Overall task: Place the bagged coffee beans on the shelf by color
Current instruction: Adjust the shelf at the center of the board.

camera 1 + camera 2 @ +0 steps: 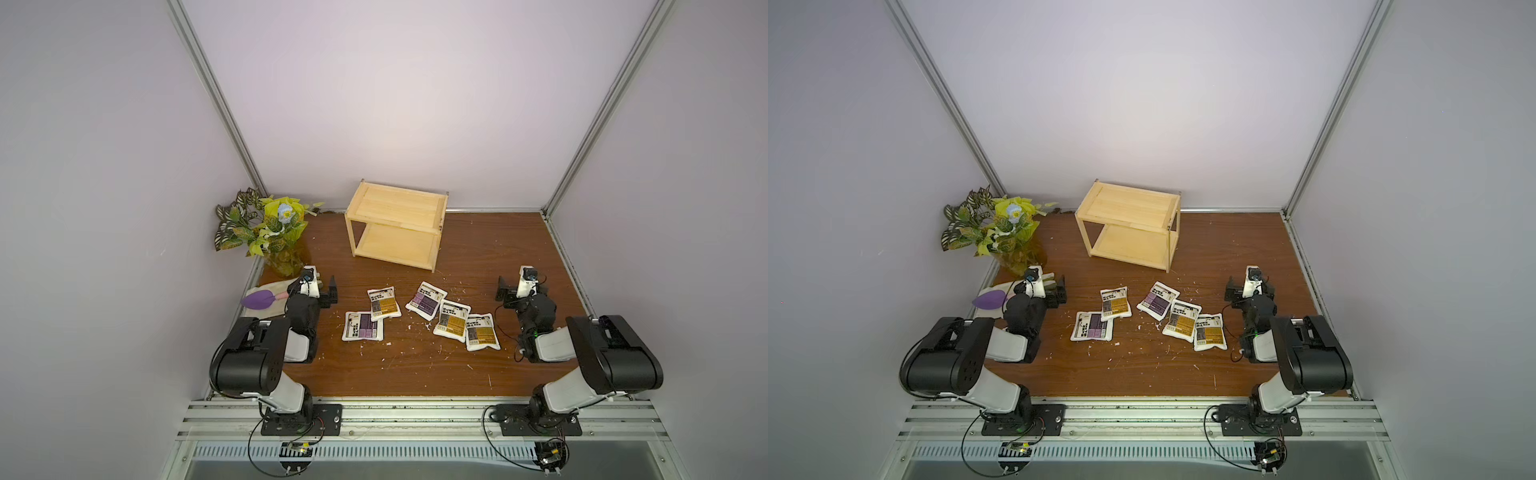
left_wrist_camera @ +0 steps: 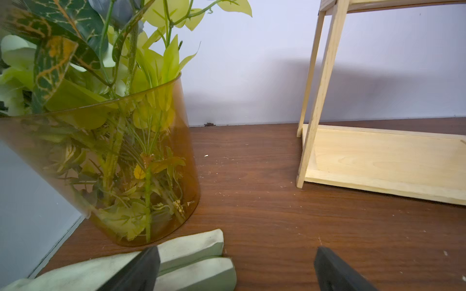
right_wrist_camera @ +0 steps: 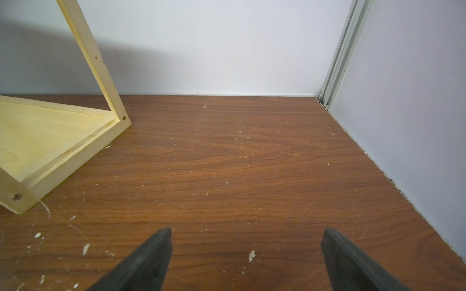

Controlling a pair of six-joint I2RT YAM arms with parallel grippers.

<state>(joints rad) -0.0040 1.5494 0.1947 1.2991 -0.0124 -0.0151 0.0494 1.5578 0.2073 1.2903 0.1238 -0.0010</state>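
Note:
Several bagged coffee beans lie flat mid-table in both top views. Two have purple blocks [image 1: 362, 326] [image 1: 424, 300]; three have golden-brown blocks [image 1: 384, 303] [image 1: 451, 320] [image 1: 481, 331]. The golden one at left overlaps a purple one. The pale wooden shelf [image 1: 397, 224] [image 1: 1129, 226] stands behind them with both tiers bare; its lower tier [image 2: 378, 161] [image 3: 45, 136] shows in both wrist views. My left gripper [image 1: 330, 293] [image 2: 237, 264] rests open, left of the pouches. My right gripper [image 1: 503, 291] [image 3: 247, 247] rests open, right of them. Neither holds anything.
An amber glass vase of artificial plants [image 1: 282, 262] [image 2: 126, 163] stands at the back left. A pale glove [image 1: 270, 291] [image 2: 196, 252] with a purple trowel [image 1: 259, 299] on it lies by the left gripper. Walls close in on three sides. White specks litter the tabletop [image 3: 227, 163].

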